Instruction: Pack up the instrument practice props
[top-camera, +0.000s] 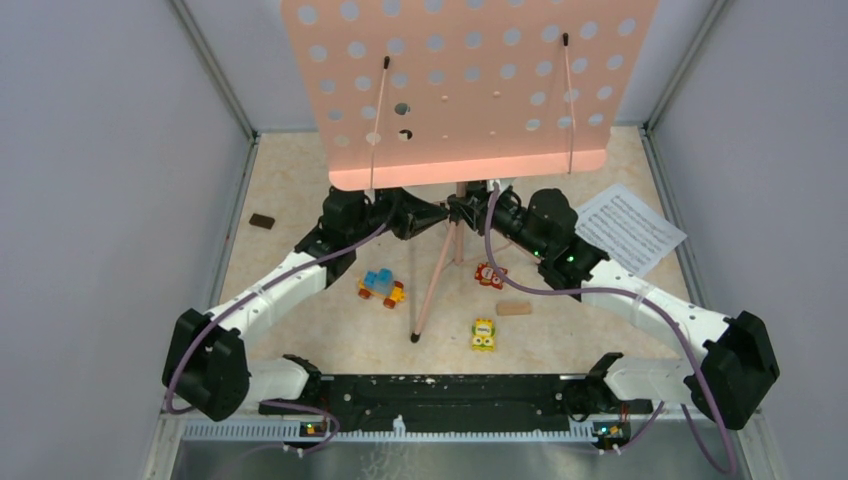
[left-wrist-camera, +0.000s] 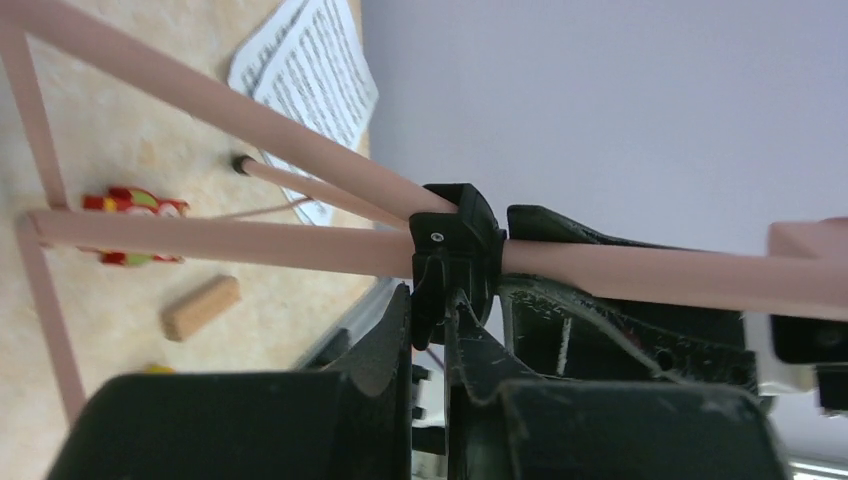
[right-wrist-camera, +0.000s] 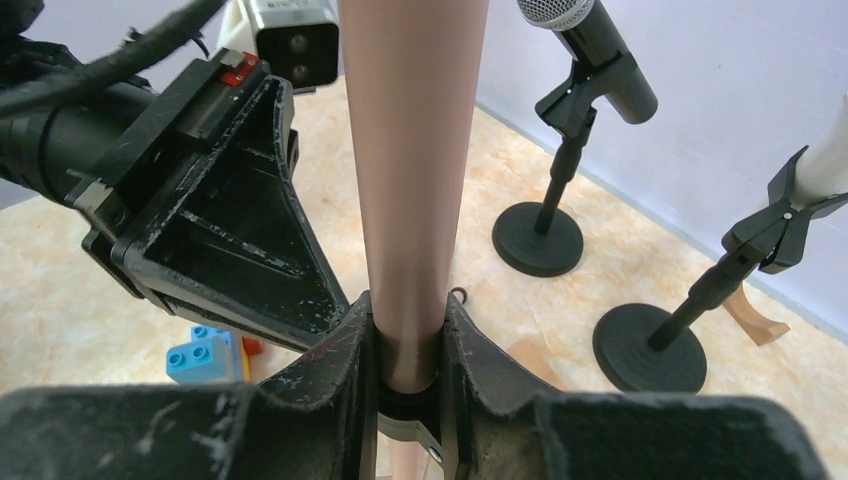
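The pink perforated music desk (top-camera: 465, 85) stands on its pink pole (right-wrist-camera: 412, 180) over the tripod legs (top-camera: 435, 280). My left gripper (left-wrist-camera: 445, 300) is shut on a tab of the black collar (left-wrist-camera: 455, 245) where the legs meet the pole. My right gripper (right-wrist-camera: 405, 325) is shut around the pole just above that collar. Both grippers meet under the desk, the left gripper (top-camera: 420, 218) facing the right gripper (top-camera: 487, 212). A sheet-music page (top-camera: 628, 228) lies at the right. A dark microphone (right-wrist-camera: 590, 45) and a white microphone (right-wrist-camera: 825, 165) sit in black round-based holders (right-wrist-camera: 537, 238).
Small toy cars (top-camera: 382, 287), (top-camera: 489, 274), (top-camera: 484, 334) and a wooden block (top-camera: 514, 307) lie around the tripod legs. A small dark piece (top-camera: 262, 221) sits at the left. Grey walls close in the table on three sides.
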